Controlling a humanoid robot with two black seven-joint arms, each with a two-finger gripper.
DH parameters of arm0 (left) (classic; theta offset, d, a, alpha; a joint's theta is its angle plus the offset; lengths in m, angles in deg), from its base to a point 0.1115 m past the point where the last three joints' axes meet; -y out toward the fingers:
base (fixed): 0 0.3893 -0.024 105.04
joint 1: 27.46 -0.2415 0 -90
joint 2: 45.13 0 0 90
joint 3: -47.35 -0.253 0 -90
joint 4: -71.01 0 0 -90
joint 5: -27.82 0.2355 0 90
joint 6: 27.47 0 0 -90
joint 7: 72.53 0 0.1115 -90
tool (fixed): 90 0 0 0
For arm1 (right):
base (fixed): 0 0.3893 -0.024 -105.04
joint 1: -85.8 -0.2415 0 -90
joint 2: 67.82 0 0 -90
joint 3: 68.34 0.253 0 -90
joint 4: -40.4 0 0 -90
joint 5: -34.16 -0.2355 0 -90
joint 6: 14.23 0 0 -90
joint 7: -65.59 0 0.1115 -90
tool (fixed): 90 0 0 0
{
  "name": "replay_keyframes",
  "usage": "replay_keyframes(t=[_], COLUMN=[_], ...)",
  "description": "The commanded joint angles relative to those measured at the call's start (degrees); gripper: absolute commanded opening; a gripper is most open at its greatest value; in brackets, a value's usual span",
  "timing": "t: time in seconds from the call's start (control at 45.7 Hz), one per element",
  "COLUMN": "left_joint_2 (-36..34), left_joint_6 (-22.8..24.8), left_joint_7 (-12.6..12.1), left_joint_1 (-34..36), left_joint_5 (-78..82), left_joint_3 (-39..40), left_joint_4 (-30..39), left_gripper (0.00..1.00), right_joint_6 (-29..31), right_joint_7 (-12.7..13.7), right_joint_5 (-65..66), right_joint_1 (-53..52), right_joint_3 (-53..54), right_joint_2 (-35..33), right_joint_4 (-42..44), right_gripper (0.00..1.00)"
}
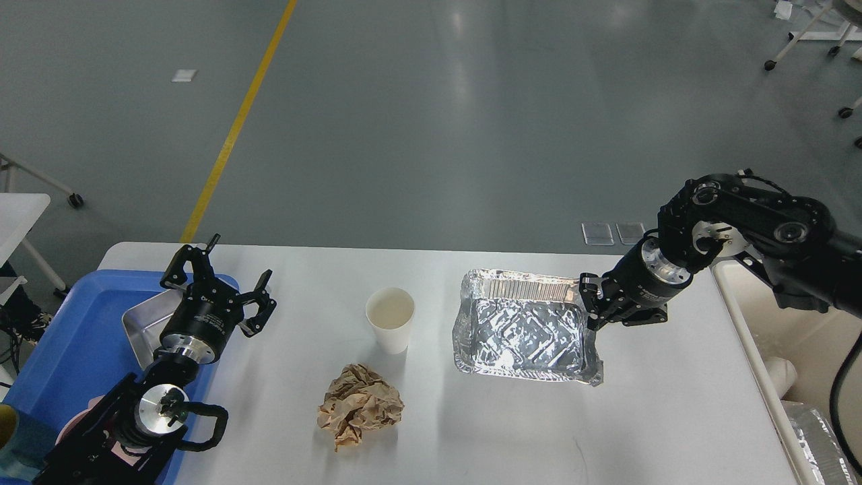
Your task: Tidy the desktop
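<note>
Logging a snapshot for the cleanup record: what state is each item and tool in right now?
foil tray: empty, gripped at its right rim
paper cup: upright, looks empty
brown paper: crumpled, lying on the desktop
left tool: open, holding nothing
right tool: shut on the foil tray
metal pan: in the blue tray
</note>
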Motion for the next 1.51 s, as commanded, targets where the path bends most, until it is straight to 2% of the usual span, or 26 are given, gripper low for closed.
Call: replay_keyframes(t=[0.0, 0.153, 0.241, 0.35, 0.416, 0.525, 0.613, 0.853, 0.963, 1.16, 1.313, 1.488], left_joint_2=[-0.11, 0.15, -0.55, -8.35, -13.10, -21.62, -29.27, -44.66, -49.49, -65.22, -72.17, -72.97], left_joint_6=[0.07, -0.11, -2.03, -9.59, -11.53, -11.89, -12.41, -12.76, -12.85, -12.76, -12.15, -11.89], left_joint_7=[0.00, 0.09, 0.00, 0.00, 0.00, 0.00, -0.08, -0.26, -0.35, -0.43, -0.17, 1.32], left_joint_1=[-0.13, -0.04, -0.13, 1.18, 4.34, 8.92, 9.89, 9.89, 9.71, 8.66, 8.75, 8.83], left_joint_5=[0.09, 1.05, 2.81, 4.04, 4.04, 4.04, 4.13, 11.59, 17.57, 29.97, 31.11, 35.77], left_joint_3=[-0.08, -0.08, -1.39, -9.29, -15.70, -25.82, -29.87, -35.14, -37.78, -40.07, -39.98, -39.98], left_joint_4=[-0.01, 0.17, 3.67, 8.69, 9.75, 10.80, 14.57, 24.68, 26.36, 32.51, 32.60, 33.04], left_gripper=[0.97, 0.97, 0.97, 0.97, 0.97, 0.97, 0.97, 0.97, 0.97, 0.97, 0.97, 0.97], right_joint_6=[-0.54, -1.77, -2.12, -2.30, -2.30, -2.56, -2.74, -2.83, -2.22, -2.04, -2.12, -2.39], right_joint_7=[0.05, 0.05, 0.05, 0.05, 0.05, 0.05, 0.05, 0.14, 0.58, 1.28, 1.28, 1.28], right_joint_5=[-2.22, -2.66, -2.57, -2.48, -2.48, -2.22, -1.96, -2.22, -2.22, -2.13, -1.96, -1.87], right_joint_1=[0.96, 1.49, 1.84, 1.75, 1.75, 1.75, 1.75, 1.49, 0.61, 0.43, 0.52, 0.69], right_joint_3=[0.00, 0.09, 0.09, 0.09, 0.09, 0.09, 0.09, 0.35, 0.18, 0.00, 0.00, 0.00], right_joint_2=[-0.84, -0.75, -0.92, -1.01, -1.10, -1.01, -1.10, -0.75, -0.84, -1.80, -1.89, -2.86], right_joint_4=[-0.15, 0.02, -0.15, -0.06, -0.33, -0.33, -0.50, -0.85, -1.20, -2.08, -2.26, -3.40], right_gripper=[0.00, 0.00, 0.00, 0.00, 0.00, 0.00, 0.00, 0.00, 0.00, 0.00, 0.00, 0.00])
